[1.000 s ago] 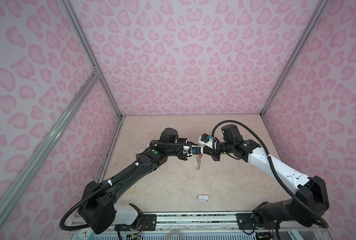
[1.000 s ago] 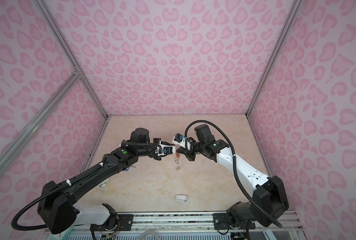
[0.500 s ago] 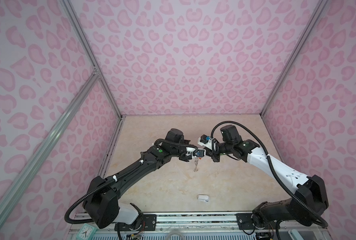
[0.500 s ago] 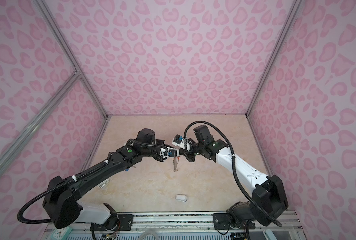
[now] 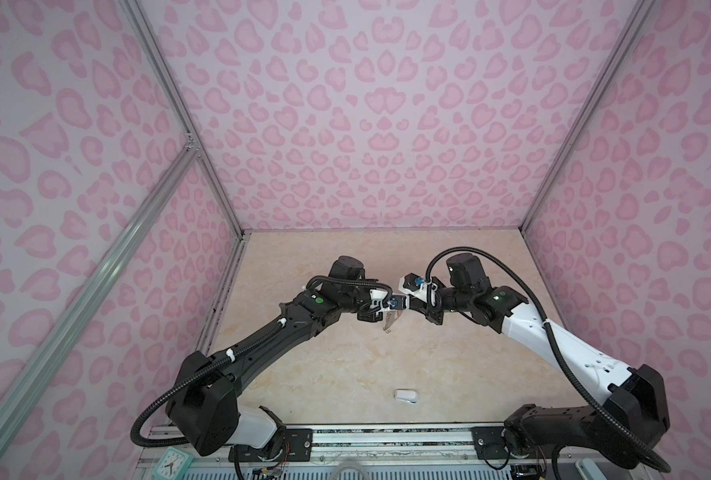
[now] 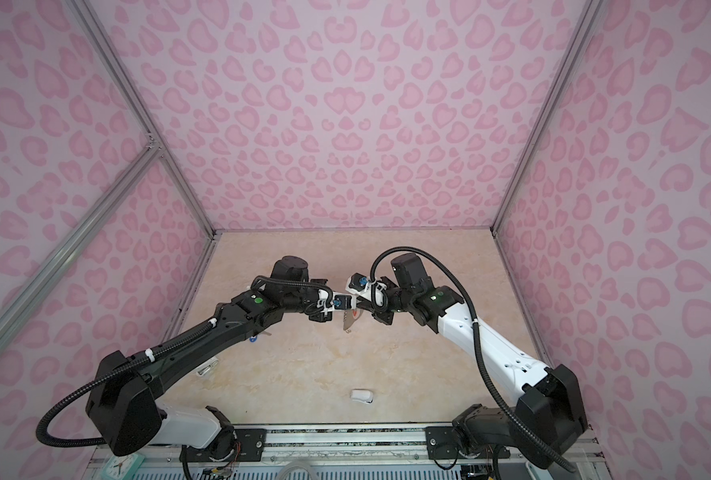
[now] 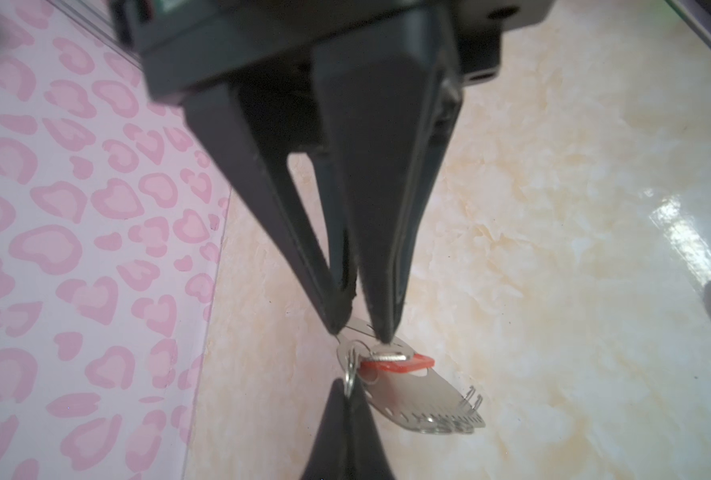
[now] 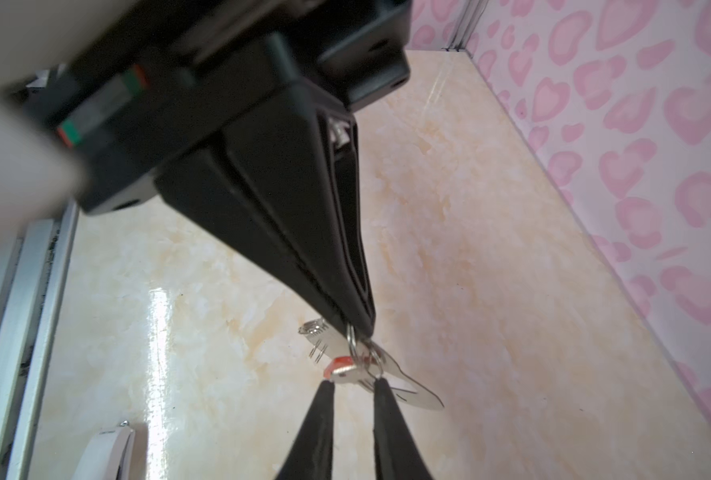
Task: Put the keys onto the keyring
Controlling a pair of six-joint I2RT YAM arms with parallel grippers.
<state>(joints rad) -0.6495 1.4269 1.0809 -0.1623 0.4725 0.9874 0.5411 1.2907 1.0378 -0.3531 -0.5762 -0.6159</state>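
Fingers from both arms meet tip to tip in mid-air above the desk (image 5: pixel 345 365).

The left fingers (image 7: pixel 374 249) stand narrow, their tips pinched on the rounded edge of the keyring (image 7: pixel 424 399). This thin grey metal plate hangs from them, clear of the desk. The plate's row of small loops (image 7: pixel 453 417) lies along the edge farthest from those tips. In both top views the keyring (image 5: pixel 389 324) (image 6: pixel 349 322) shows only as a pale sliver just below the point where the fingers meet.

A silver key (image 7: pixel 387 356) with an orange tag (image 7: pixel 399 365) lies against the face of the plate, just beyond the left fingertips. In the right wrist view the orange tag (image 8: pixel 339 365) sits between the two sets of tips.

The right fingers (image 8: pixel 304 249) come in from the opposite side and are drawn almost together. Their tips stand a little apart by a small wire ring (image 8: pixel 350 333) that sits right beside the tag. Whether that ring is threaded through the plate, I cannot tell.

A small white object (image 5: pixel 406 395) lies on the desk, well apart from both sets of fingers, toward the arm bases. A tiny blue piece (image 6: pixel 253 339) rests on the desk under the left arm, well behind its fingers. It is too small to make out.
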